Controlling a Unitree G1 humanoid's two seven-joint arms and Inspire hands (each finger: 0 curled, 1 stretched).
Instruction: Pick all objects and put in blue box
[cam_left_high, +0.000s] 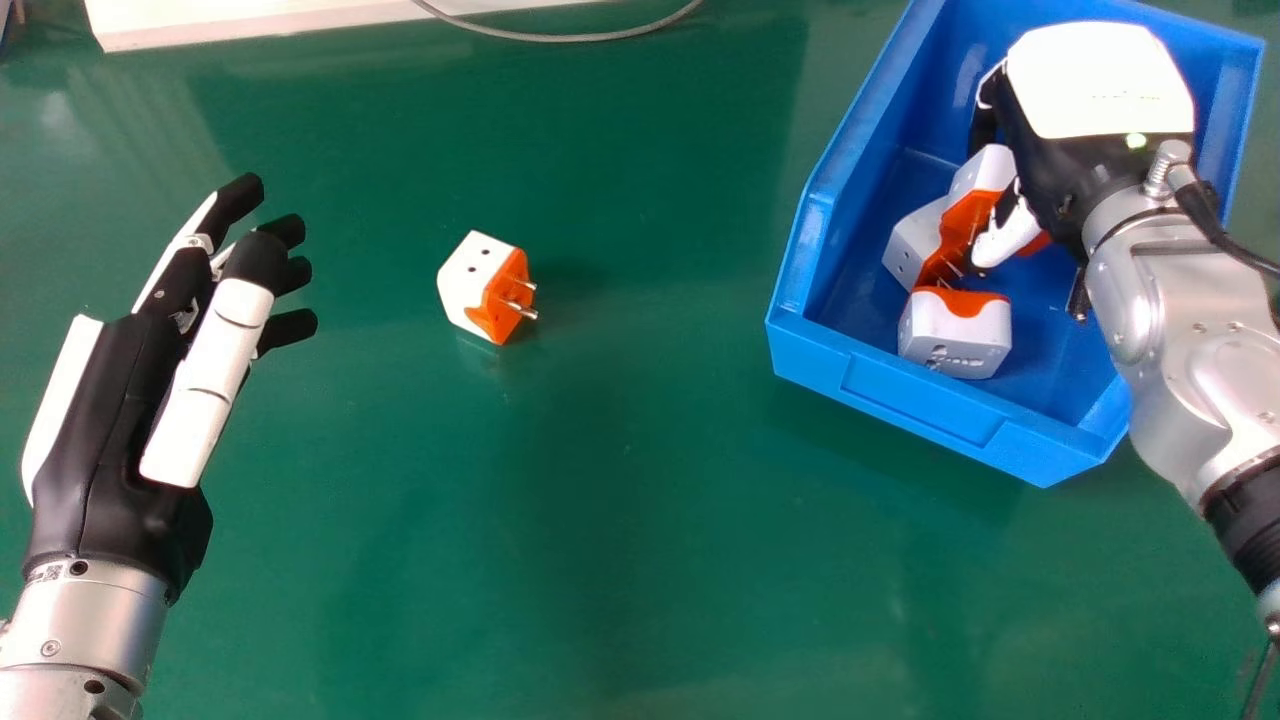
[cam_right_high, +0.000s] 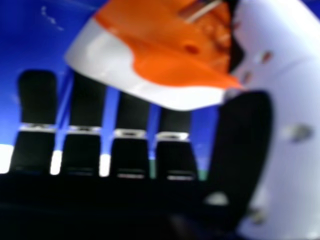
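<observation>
Inside the blue box (cam_left_high: 870, 370), my right hand (cam_left_high: 1100, 90) is lowered among several white and orange plug adapters, its thumb beside them. One adapter (cam_left_high: 955, 335) lies near the box's front wall, another (cam_left_high: 915, 245) just behind it. In the right hand view, an adapter (cam_right_high: 170, 70) is held between the fingers and thumb of my right hand (cam_right_high: 242, 145). A single adapter (cam_left_high: 480, 285) rests on the green table left of centre, its metal prongs facing right. My left hand (cam_left_high: 110, 430) is held open over the table's left side, apart from that adapter.
At the far edge of the green table (cam_left_high: 600, 500) lies a white object (cam_left_high: 250, 18), with a thin grey cable (cam_left_high: 560, 37) beside it. The box's raised walls surround my right hand, and its left wall faces the lone adapter across the table.
</observation>
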